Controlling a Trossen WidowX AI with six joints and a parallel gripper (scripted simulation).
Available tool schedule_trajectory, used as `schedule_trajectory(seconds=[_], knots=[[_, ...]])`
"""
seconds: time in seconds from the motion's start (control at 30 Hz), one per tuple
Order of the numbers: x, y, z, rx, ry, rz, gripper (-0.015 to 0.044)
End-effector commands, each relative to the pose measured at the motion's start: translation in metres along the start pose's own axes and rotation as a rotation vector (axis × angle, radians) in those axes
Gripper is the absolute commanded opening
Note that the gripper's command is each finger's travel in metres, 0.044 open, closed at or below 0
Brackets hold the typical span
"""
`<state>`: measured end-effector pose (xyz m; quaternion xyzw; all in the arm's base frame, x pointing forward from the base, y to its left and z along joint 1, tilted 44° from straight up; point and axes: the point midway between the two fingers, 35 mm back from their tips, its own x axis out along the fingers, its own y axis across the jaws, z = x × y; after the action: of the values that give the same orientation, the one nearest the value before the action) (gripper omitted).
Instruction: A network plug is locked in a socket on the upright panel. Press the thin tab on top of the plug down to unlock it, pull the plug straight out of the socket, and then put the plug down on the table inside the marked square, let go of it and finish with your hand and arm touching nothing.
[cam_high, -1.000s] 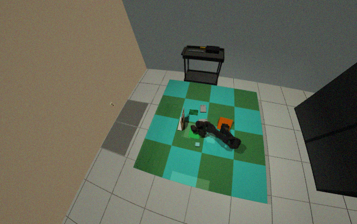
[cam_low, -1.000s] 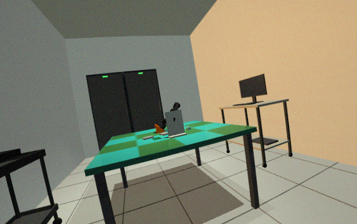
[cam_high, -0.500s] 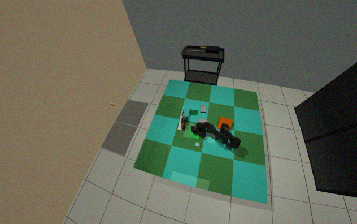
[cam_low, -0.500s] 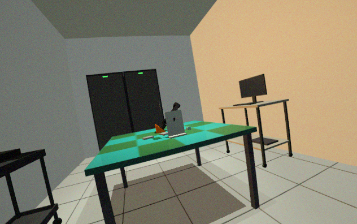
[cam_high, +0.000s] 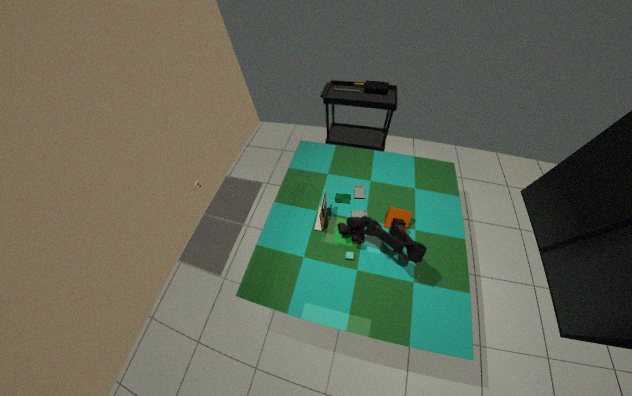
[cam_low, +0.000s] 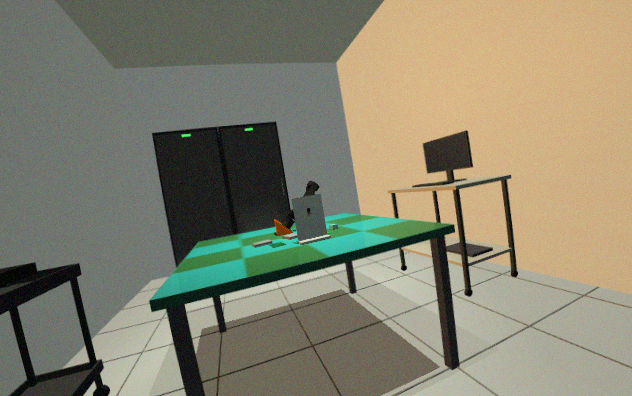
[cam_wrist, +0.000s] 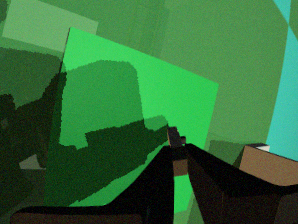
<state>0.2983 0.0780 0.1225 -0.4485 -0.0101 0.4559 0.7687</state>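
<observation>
Checkered green-and-teal table (cam_high: 320, 292) carries your arm beside the upright panel (cam_high: 321, 212). Note the gripper (cam_wrist: 178, 151): its fingers stand narrow, clamped on the network plug (cam_wrist: 176, 139), of which only a small dark tip shows between them in the wrist view. You see the plug held over the marked square (cam_wrist: 180, 96), the bright green patch just beside the panel's foot. An orange wedge (cam_high: 398, 217) lies on the far side of the arm from the panel.
</observation>
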Motion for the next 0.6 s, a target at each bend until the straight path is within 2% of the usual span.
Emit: schedule_trajectory(seconds=[0.0,0.4,0.57], knots=[[0.0021,0.0016,-0.0001,0.007,0.003,0.004,0.0000],[0.0021,-0.0004,0.0017,0.000,0.000,0.000,0.0000],[0.0021,-0.0004,0.0017,0.000,0.000,0.000,0.0131]])
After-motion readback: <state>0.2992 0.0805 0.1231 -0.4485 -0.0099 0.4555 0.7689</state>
